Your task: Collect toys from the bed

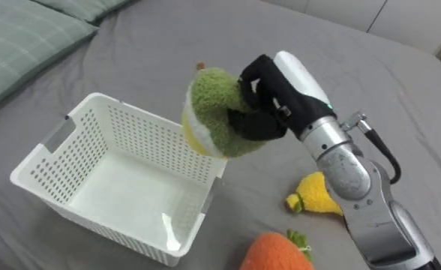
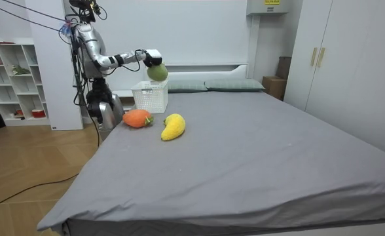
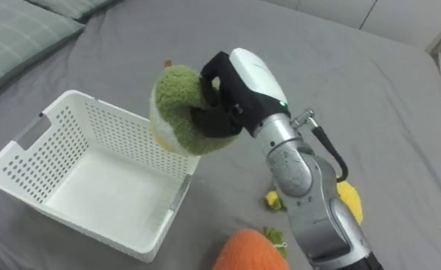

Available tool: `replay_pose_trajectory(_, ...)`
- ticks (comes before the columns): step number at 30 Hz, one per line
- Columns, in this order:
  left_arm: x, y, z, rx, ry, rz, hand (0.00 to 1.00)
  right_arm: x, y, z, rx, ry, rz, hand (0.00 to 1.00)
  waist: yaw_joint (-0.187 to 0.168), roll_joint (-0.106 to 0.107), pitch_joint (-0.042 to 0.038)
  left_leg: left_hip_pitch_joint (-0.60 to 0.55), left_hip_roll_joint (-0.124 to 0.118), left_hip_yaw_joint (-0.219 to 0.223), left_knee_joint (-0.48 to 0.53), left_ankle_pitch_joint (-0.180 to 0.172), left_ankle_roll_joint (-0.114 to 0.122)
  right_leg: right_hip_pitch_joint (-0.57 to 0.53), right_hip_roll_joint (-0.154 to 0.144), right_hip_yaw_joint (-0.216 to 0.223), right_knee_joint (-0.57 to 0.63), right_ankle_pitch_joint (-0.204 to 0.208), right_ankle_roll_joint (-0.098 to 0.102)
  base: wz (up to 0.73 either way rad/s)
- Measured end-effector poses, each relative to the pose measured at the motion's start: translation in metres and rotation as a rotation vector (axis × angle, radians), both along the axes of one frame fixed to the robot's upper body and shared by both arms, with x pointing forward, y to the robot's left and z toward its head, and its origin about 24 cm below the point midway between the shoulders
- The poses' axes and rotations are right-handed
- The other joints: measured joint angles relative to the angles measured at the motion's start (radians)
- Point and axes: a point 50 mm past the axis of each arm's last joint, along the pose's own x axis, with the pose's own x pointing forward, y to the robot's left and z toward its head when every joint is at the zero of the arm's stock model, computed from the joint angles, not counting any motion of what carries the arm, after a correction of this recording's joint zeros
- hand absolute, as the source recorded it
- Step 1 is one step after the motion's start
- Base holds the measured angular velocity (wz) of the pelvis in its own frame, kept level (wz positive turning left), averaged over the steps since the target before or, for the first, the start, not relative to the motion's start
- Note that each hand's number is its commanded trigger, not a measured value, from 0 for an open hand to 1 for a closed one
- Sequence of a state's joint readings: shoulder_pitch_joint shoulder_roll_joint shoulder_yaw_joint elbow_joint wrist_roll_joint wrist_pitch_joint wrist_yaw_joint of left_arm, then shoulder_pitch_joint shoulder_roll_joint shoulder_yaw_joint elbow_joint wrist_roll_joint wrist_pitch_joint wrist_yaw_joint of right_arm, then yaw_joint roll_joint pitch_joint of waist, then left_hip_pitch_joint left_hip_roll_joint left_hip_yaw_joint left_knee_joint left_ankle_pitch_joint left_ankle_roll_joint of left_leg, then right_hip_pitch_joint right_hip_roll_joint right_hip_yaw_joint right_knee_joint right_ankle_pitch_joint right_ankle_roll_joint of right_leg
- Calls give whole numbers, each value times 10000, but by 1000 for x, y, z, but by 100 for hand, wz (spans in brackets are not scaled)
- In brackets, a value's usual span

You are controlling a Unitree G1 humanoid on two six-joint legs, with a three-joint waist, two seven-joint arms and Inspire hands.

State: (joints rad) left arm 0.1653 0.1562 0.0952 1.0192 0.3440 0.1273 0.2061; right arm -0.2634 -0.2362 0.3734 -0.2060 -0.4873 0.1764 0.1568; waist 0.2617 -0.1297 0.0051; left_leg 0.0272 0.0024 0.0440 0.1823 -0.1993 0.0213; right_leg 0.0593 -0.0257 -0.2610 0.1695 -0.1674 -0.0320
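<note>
At the far left a pale green checked pillow (image 1: pixel 25 37) lies on the grey bed sheet (image 1: pixel 168 45). Near it, on the left half of the bed, stands the white perforated plastic basket (image 1: pixel 145 135), upright, with nothing in it that I can see.

Above the basket's right-hand wall hangs the green plush toy with a yellow-white face (image 1: pixel 217 112), clear of the bed. It is clasped in the robot's right hand (image 1: pixel 269 97), whose dark fingers are curled round it and sunk into the pile.

The step in hand looks like the drop into the basket. The toy sits over the rim rather than over the floor, so letting go here could bounce it off the wall and back onto the sheet. It would be better to carry it further left until it is over the middle of the basket, then lower it below the rim before spreading the fingers wide so the plush slips free. The light basket may slide if nudged.

To the right, an orange plush carrot (image 1: pixel 274 253) lies nearest and a yellow plush fruit (image 1: pixel 318 196) just beyond it, both waiting on the sheet.
</note>
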Motion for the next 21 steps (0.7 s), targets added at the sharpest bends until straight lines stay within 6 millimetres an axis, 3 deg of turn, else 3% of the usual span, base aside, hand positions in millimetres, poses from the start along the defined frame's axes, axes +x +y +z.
replay_pose_trajectory(11,22,0,5,-14,-428,-747,0,-3,20,-5,-334,226,694,100,571,37,71,-217,-133,-270,-20,105,94,-118,-73,-254,-10,43,79,7)
replay_pose_trajectory(12,23,0,5,47,-433,-891,0,-5,23,-6,-479,175,784,78,620,29,66,-241,-135,-266,-28,108,99,-153,-75,-253,-8,45,83,0)
replay_pose_trajectory(13,25,0,5,80,-460,-968,0,-5,25,-6,-553,159,829,25,649,18,59,-272,-136,-266,-27,111,103,-194,-76,-254,-4,46,84,0)
replay_pose_trajectory(14,28,-1,6,114,-534,-1070,0,-6,26,-7,-609,200,908,9,711,-2,55,-354,-140,-268,-12,124,109,-272,-78,-258,-6,51,88,3)
replay_pose_trajectory(15,30,-1,7,128,-572,-1118,0,-6,27,-7,-631,243,973,0,755,-2,56,-370,-146,-270,6,137,118,-314,-85,-269,-7,55,94,0)
replay_pose_trajectory(21,37,-2,9,205,-851,-1324,0,-8,31,-9,-670,293,1150,0,790,6,61,-485,-154,-296,10,149,123,-409,-89,-298,-24,63,106,1)
